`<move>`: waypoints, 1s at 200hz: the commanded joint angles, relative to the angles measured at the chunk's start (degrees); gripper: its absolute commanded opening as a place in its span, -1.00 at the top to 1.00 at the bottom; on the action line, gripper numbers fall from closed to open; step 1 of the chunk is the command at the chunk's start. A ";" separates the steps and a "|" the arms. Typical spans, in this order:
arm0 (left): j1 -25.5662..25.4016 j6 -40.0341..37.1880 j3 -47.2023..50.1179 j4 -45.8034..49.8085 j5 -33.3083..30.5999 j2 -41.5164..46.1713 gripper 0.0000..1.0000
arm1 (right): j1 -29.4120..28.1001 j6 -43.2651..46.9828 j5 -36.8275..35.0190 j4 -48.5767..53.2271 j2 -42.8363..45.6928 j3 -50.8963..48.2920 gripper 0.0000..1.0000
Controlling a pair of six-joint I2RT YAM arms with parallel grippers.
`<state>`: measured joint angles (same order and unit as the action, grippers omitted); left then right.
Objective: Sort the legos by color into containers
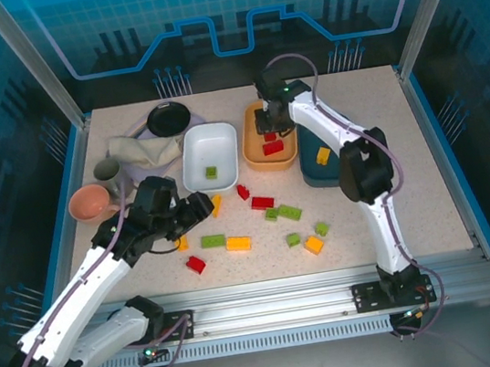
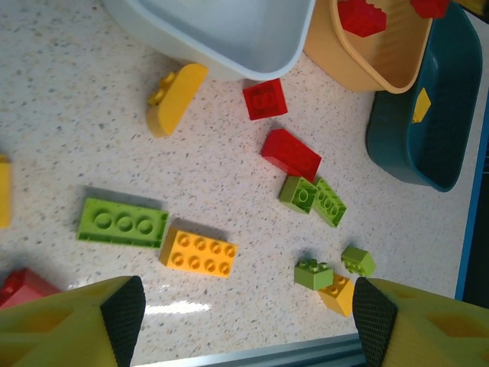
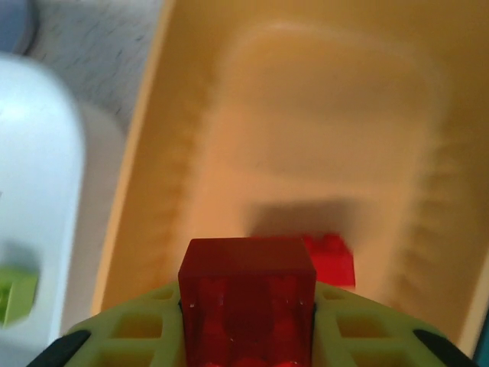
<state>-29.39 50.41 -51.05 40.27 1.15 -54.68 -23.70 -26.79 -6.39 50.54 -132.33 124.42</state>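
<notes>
The right pincer (image 3: 247, 325) is clenched on a square, glossy red brick (image 3: 247, 287), which sits between its fingers, over the orange tub (image 3: 306, 115). A second red brick (image 3: 334, 260) lies in that tub. The left pincer (image 2: 248, 321) hangs released above the table (image 2: 76, 115), with a long green brick (image 2: 122, 222) and an orange brick (image 2: 199, 252) just beyond its fingertips.

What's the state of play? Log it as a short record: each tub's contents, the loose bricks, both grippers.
white tub: one green brick
orange tub: one red brick on its floor
teal tub: one yellow brick
table: unsorted bricks in red, green and yellow-orange, in front of the tubs
left gripper: open, above the unsorted bricks, holding nothing
right gripper: over the orange tub, shut on a red cube
</notes>
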 commanded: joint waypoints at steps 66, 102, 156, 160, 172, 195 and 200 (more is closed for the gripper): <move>-0.58 -2.91 -5.51 1.40 -1.75 -4.45 -0.51 | 3.08 -3.73 7.33 10.92 -16.66 24.92 -0.12; -0.58 -3.36 -6.38 5.28 -2.22 -4.48 -0.51 | 0.31 1.91 5.81 8.48 -6.97 20.58 -0.29; -0.49 -7.00 -7.30 10.26 -2.55 -4.93 -0.50 | -5.59 3.07 3.62 -9.08 24.98 -17.97 -0.15; -0.44 -7.31 -7.25 10.62 -2.47 -4.98 -0.50 | -6.10 2.70 3.72 -10.36 27.97 -21.79 -0.14; -0.47 -8.01 -7.05 11.44 -2.14 -5.18 -0.50 | -8.02 1.69 3.59 -14.50 35.42 -31.89 -0.12; -0.56 -8.26 -5.88 13.02 -1.98 -5.01 -0.49 | -12.76 0.08 2.98 -18.02 47.86 -47.75 -0.12; -0.58 -7.98 -5.51 13.43 -1.87 -5.02 -0.49 | -13.95 -0.41 2.37 -17.95 50.01 -50.80 -0.12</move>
<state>-29.54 44.29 -56.53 49.78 -0.49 -59.42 -33.74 -25.06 -2.57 37.32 -88.42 86.46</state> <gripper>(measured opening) 0.746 0.561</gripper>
